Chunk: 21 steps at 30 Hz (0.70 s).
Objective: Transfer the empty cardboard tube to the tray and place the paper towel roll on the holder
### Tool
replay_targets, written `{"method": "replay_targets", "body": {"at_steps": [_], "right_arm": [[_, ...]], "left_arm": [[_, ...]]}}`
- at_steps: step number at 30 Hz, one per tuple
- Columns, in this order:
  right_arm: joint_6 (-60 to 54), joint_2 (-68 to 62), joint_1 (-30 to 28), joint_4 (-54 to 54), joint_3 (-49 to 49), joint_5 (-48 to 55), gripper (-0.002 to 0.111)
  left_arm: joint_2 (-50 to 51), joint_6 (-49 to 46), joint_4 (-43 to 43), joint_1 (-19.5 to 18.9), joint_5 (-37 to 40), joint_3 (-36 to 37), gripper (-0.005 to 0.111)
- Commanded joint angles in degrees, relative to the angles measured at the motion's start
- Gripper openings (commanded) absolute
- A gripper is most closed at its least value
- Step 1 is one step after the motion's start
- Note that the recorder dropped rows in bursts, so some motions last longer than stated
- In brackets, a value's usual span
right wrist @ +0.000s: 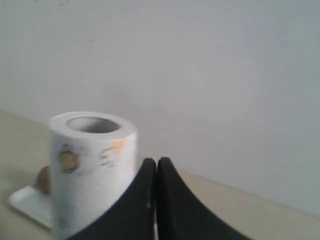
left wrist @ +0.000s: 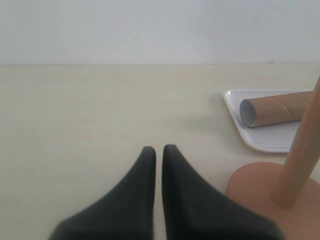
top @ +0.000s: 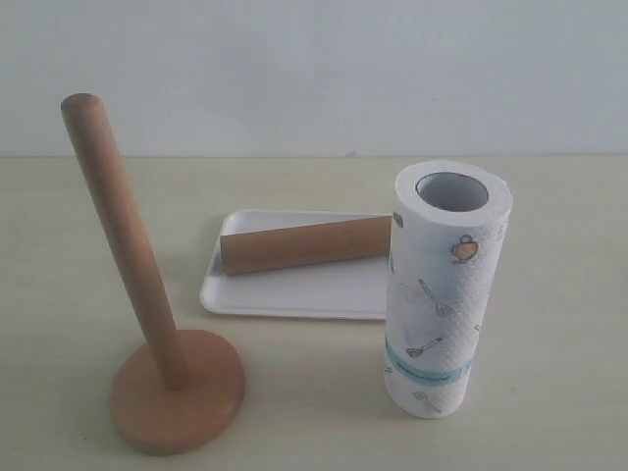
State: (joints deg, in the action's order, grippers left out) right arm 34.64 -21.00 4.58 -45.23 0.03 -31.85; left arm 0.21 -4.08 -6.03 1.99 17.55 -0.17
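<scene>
The brown cardboard tube (top: pixel 304 245) lies on its side in the white tray (top: pixel 294 299) at the middle of the table. In front of the tray's right end the paper towel roll (top: pixel 442 294) stands upright, its hollow core facing up. The wooden holder (top: pixel 147 324) stands bare at the front left. Neither gripper shows in the exterior view. My left gripper (left wrist: pixel 158 150) is shut and empty, well above the table to the left of the holder, with the tube (left wrist: pixel 275 110) and tray (left wrist: pixel 270 142) beyond. My right gripper (right wrist: pixel 156 162) is shut and empty, close beside the roll (right wrist: pixel 90 165).
A pale wall rises behind the beige table (top: pixel 549 226). Bare tabletop lies left of the holder and right of the roll.
</scene>
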Motion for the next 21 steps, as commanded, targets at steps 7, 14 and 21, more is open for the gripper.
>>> {"method": "replay_targets", "body": {"at_steps": [7,14,21], "right_arm": [[15.56,-3.62,0.07,-12.52,-0.03,-10.16,0.000],[18.56,-3.62,0.07,-12.13,-0.03,-10.28,0.000],[21.48,-3.62,0.07,-14.60,-0.03,-6.98,0.000]], "left_arm": [[-0.21,-0.33,0.05,-0.20,-0.04,0.17,0.004],[-0.21,-0.33,0.05,-0.20,-0.04,0.17,0.004],[-0.21,-0.33,0.05,-0.20,-0.04,0.17,0.004]]}}
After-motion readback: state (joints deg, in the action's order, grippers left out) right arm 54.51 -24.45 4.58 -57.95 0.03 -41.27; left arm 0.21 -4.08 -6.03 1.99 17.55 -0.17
